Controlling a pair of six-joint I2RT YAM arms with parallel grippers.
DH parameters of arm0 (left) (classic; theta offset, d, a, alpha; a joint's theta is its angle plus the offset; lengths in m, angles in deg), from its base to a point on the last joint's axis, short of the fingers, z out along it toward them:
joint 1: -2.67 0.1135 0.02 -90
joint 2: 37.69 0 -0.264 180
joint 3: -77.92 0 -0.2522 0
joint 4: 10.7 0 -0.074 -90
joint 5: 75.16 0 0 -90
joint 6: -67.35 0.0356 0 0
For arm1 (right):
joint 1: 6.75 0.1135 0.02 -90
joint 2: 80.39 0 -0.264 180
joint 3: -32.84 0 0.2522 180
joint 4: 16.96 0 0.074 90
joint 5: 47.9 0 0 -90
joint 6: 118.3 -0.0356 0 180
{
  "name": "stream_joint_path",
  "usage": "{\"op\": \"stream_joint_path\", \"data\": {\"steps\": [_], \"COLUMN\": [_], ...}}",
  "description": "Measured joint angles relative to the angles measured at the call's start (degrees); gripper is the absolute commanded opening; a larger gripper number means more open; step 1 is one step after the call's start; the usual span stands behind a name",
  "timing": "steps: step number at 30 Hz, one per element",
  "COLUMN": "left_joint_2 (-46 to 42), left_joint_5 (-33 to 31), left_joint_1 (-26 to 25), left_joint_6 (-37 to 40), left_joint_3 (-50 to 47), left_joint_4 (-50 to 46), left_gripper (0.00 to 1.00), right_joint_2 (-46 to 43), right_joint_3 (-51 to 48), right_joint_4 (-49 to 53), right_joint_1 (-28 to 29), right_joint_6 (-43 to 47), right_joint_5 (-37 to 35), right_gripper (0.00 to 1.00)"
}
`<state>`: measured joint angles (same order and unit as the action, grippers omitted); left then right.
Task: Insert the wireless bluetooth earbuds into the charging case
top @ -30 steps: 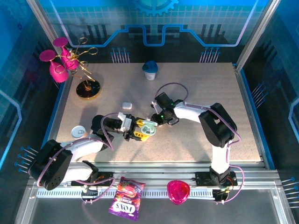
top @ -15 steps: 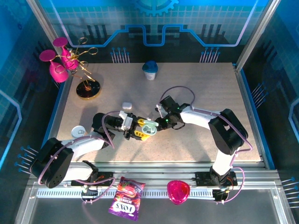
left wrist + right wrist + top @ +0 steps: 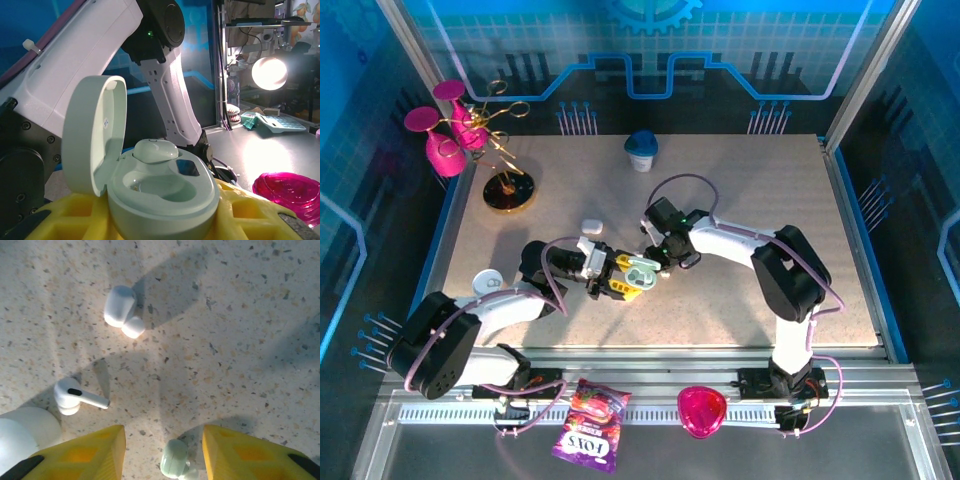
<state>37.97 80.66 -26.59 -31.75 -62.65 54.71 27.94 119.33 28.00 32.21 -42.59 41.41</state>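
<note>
While the left gripper [image 3: 623,281] grips the mint charging case [image 3: 165,195] firmly between its yellow fingers [image 3: 70,220], the case's lid [image 3: 92,137] stands swung up and one mint earbud [image 3: 156,150] sits seated in the far side of the tray. From above, the right gripper [image 3: 654,258] hangs just beside the held case, low over the speckled table [image 3: 770,190]. Its jaws are parted and grasp nothing: a second mint earbud [image 3: 175,465] lies on the table between the two yellow fingers [image 3: 80,455], with a gap on either side. Near the left-hand finger lies a white stemmed earbud [image 3: 75,397], and a stubby white earbud [image 3: 121,312] rests farther out. A white case [image 3: 590,227] lies on the table behind the left gripper
</note>
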Motion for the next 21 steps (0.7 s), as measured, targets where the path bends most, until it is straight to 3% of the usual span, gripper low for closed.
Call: {"op": "stream_joint_path", "data": {"steps": [12,21], "left_joint_2": [0.17,0.17], "left_joint_5": [-0.02,-0.42], "left_joint_1": [0.00,0.00], "left_joint_6": [0.02,0.04], "left_joint_3": [0.02,0.00], "left_joint_4": [0.00,0.00], "left_gripper": [0.23,0.24], "right_joint_2": [5.75,6.78], "right_joint_3": [6.88,7.98], "right_joint_4": [8.33,12.37], "right_joint_1": [2.36,3.41], "right_joint_6": [-1.86,-2.21], "right_joint_5": [-6.23,-7.96], "right_gripper": [0.30,0.29]}}
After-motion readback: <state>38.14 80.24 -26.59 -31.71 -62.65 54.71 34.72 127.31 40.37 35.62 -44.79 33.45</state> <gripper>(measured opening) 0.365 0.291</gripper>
